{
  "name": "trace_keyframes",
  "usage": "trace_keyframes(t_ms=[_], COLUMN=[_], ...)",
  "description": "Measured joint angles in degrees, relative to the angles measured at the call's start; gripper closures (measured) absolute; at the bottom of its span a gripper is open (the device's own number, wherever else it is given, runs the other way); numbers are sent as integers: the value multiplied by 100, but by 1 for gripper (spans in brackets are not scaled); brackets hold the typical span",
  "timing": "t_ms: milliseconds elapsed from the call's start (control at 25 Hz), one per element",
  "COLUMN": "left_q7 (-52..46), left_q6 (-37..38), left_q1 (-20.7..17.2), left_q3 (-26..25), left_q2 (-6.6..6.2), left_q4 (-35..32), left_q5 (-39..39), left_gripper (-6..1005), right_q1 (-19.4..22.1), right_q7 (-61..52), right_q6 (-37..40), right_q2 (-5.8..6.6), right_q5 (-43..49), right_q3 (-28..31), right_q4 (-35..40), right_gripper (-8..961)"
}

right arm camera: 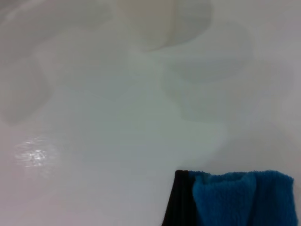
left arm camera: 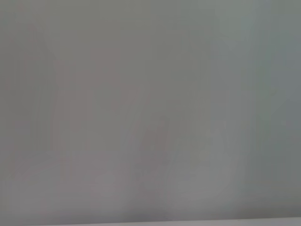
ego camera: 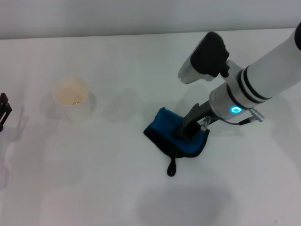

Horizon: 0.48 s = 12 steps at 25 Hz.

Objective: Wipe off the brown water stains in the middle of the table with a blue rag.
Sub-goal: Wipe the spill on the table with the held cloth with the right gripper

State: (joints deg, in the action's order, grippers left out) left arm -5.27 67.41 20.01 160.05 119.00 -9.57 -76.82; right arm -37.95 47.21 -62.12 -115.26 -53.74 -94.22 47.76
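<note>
The blue rag [ego camera: 171,134] lies bunched on the white table [ego camera: 117,188], right of the middle, with its black loop tab [ego camera: 171,167] pointing toward the front. My right gripper [ego camera: 186,133] reaches down from the right and is shut on the rag's right part, pressing it to the table. The rag's fuzzy blue edge with black trim also shows in the right wrist view [right arm camera: 240,197]. No tan stain shows plainly; only faint grey patches [ego camera: 123,102] lie left of the rag. My left gripper [ego camera: 3,111] is parked at the far left edge.
A cream-white paper cup [ego camera: 71,92] stands at the left of the table, well apart from the rag; it also shows in the right wrist view [right arm camera: 150,23]. The left wrist view shows only plain white surface.
</note>
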Motion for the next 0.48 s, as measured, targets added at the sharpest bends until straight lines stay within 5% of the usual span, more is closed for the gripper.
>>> trace_keyframes(t_ms=[480], left_q7=[-50], left_q6=[5], left_q1=[23], left_q3=[0], left_q2=[0], left_q4=[1], left_q5=[-7], left_gripper=[105], right_q1=[212], right_q7=[-14], right_q6=[-1436], right_q2=[-18], right_q5=[70], right_q3=[-51], right_q4=[860], right_gripper=[872])
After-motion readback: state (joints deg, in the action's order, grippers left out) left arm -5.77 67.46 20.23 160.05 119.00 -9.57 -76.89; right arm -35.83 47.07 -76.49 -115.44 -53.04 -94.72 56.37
